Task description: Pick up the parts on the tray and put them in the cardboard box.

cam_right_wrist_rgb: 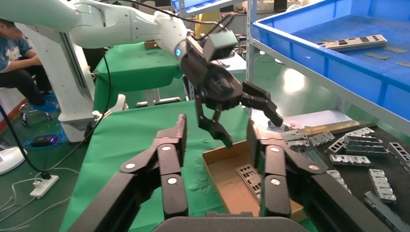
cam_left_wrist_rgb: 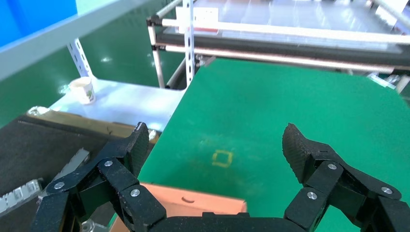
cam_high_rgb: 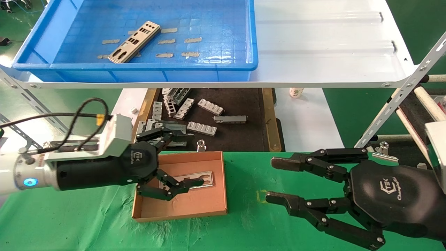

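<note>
left gripper (cam_high_rgb: 190, 158) jaws wide, empty, above cardboard box (cam_high_rgb: 209, 205), grey brackets (cam_high_rgb: 202, 128) behind, right gripper (cam_high_rgb: 270, 180) spread

plate (cam_high_rgb: 135, 42): flat in blue tray (cam_high_rgb: 223, 52) | plate (cam_high_rgb: 200, 179): in cardboard box (cam_high_rgb: 195, 204)

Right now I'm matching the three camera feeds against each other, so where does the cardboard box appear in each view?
Head view: the cardboard box sits low and centre-left on the green cloth, under the left gripper.
Left wrist view: only a strip of its rim shows at the bottom edge, between the fingers.
Right wrist view: it lies in the lower middle, behind the right gripper's fingers.
Shared landmark: the left gripper open above the box.
</note>
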`<action>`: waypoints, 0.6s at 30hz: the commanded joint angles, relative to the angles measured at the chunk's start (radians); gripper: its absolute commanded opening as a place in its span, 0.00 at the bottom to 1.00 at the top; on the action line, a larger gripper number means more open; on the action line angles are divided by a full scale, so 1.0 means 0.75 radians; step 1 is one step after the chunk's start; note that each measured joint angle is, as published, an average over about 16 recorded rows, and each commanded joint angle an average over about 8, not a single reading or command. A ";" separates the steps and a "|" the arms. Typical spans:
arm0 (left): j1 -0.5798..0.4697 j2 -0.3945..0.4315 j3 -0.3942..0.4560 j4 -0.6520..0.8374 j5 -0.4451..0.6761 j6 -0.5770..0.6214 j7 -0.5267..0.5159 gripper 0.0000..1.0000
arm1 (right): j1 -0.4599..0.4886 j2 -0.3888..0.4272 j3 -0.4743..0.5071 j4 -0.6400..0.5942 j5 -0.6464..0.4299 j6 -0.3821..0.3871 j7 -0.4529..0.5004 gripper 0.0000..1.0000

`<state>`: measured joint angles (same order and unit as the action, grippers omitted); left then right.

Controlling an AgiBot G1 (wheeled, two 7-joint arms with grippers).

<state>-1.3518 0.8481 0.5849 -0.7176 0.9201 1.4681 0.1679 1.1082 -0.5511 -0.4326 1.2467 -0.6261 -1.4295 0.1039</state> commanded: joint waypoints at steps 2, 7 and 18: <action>0.037 -0.031 -0.041 -0.075 -0.025 0.004 -0.047 1.00 | 0.000 0.000 0.000 0.000 0.000 0.000 0.000 1.00; 0.097 -0.083 -0.107 -0.199 -0.067 0.010 -0.125 1.00 | 0.000 0.000 0.000 0.000 0.000 0.000 0.000 1.00; 0.231 -0.197 -0.254 -0.472 -0.158 0.023 -0.296 1.00 | 0.000 0.000 0.000 0.000 0.000 0.000 0.000 1.00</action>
<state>-1.1785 0.7000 0.3940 -1.0718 0.8016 1.4853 -0.0544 1.1082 -0.5511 -0.4326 1.2467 -0.6260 -1.4295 0.1039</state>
